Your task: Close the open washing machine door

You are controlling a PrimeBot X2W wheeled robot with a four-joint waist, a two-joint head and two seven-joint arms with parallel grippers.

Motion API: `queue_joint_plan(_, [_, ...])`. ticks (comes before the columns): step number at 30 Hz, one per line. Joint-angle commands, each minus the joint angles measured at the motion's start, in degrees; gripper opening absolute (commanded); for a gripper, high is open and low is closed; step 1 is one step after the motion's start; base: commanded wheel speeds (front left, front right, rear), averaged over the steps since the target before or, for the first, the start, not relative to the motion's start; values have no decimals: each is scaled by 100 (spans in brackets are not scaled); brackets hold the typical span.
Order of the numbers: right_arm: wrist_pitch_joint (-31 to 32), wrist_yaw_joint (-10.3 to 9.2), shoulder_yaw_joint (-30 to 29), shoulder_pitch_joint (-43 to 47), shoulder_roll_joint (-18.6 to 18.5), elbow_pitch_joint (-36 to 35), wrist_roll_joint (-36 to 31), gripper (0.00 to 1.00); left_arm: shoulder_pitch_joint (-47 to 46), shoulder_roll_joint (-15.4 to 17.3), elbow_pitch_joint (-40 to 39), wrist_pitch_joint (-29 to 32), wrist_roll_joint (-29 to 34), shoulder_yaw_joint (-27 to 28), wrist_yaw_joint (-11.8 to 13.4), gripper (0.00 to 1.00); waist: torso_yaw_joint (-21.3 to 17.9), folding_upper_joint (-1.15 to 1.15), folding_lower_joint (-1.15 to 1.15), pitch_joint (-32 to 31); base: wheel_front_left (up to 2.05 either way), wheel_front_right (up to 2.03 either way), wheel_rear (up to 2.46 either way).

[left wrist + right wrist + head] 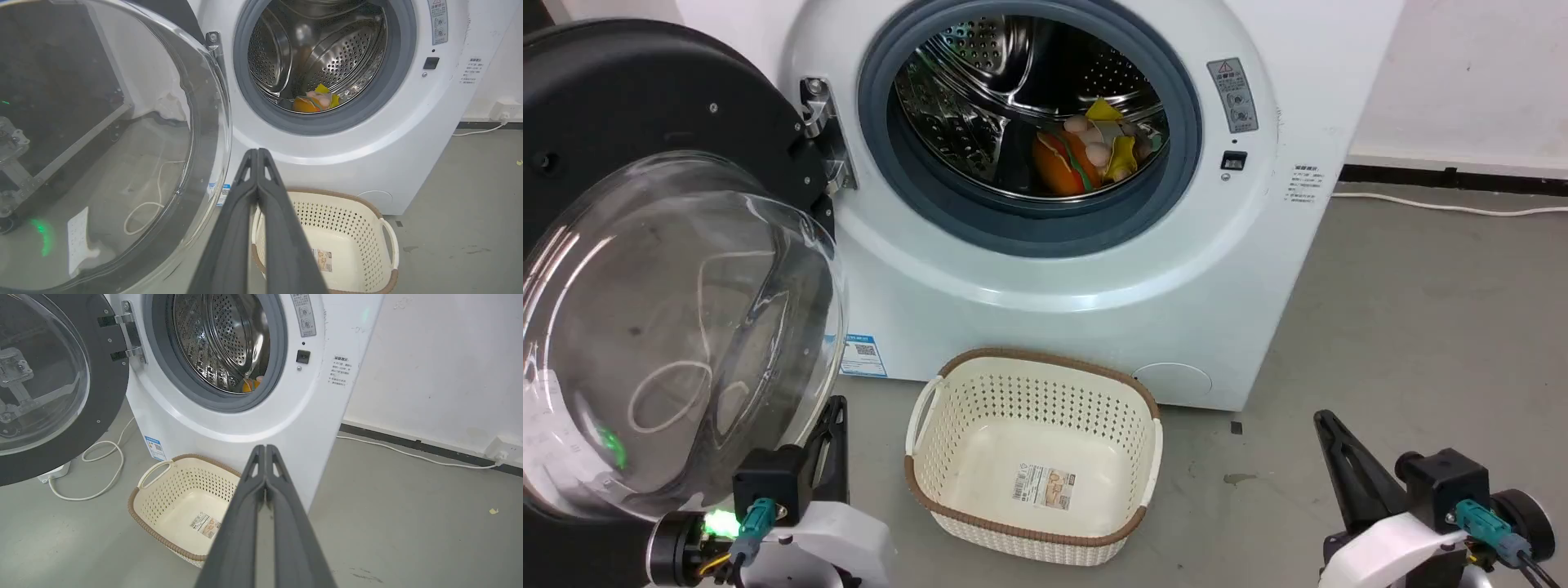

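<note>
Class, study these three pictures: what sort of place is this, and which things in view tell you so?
Probably a laundry corner or utility room: a white front-loading washing machine with its round door swung open, and a cream perforated basket before it on a bare grey floor.

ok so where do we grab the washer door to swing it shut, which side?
Black rim of the washing machine door, far from the hinge, coming from the robot's left with the left gripper. The glass bowl bulges and looks slick; leverage is likely best away from the hinge.
</note>
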Motion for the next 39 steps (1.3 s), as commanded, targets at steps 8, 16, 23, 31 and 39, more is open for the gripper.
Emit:
queue_joint_plan(8, [2,-3,-12,-81,-5,-28,-43,0,84,-4,-26,2,15,17,-31,0,0,0,0,0,0,0,0])
queue_joint_plan(16, [2,-3,-12,-81,-5,-28,-43,0,84,-4,-26,2,15,17,-31,0,0,0,0,0,0,0,0])
queue_joint_plan(23, [2,-3,-12,-81,-5,-28,-43,0,84,-4,-26,2,15,17,-31,0,0,0,0,0,0,0,0])
queue_joint_plan(31, [2,-3,-12,-81,-5,-28,-43,0,84,-4,-26,2,15,17,-31,0,0,0,0,0,0,0,0])
queue_joint_plan(39, [2,-3,-12,-81,-5,-28,-43,0,84,-4,-26,2,15,17,-31,0,0,0,0,0,0,0,0])
